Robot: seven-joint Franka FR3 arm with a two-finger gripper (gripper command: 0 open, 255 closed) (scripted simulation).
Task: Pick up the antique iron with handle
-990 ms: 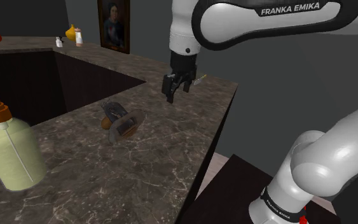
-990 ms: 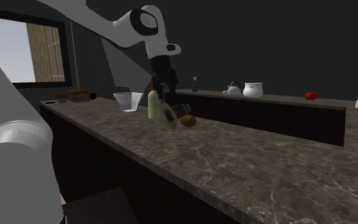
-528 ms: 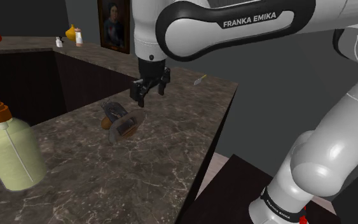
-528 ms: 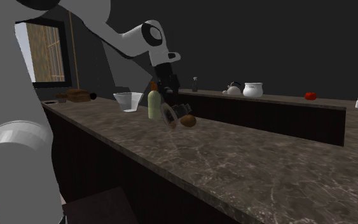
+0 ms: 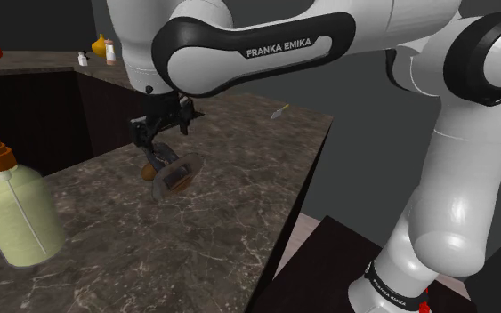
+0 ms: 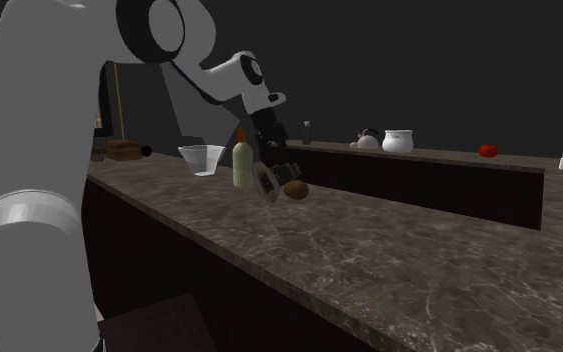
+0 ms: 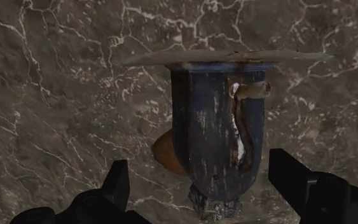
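The antique iron point(image 5: 168, 171) lies tipped on its side on the dark marble counter point(image 5: 230, 213), a rusty blue-grey body with a flat soleplate and a brown wooden handle. My black gripper point(image 5: 162, 135) hangs open just above it, not touching. In the wrist view the iron point(image 7: 215, 137) stands between and beyond the two spread fingers point(image 7: 116, 183), with its soleplate at the far end. From the second exterior view the gripper point(image 6: 272, 148) hovers over the iron point(image 6: 285, 188).
A pale soap dispenser with an orange pump point(image 5: 12, 209) stands at the shoulder view's left. The counter edge point(image 5: 293, 204) drops off toward the stand. A dark recess point(image 5: 35, 116) lies behind the iron. A clear cup point(image 6: 202, 158) and a small utensil point(image 5: 279, 111) sit farther off.
The arm swung toward the shoulder view's left and came lower, bringing the open gripper from above the counter's far corner to right over the iron. The iron has not moved.
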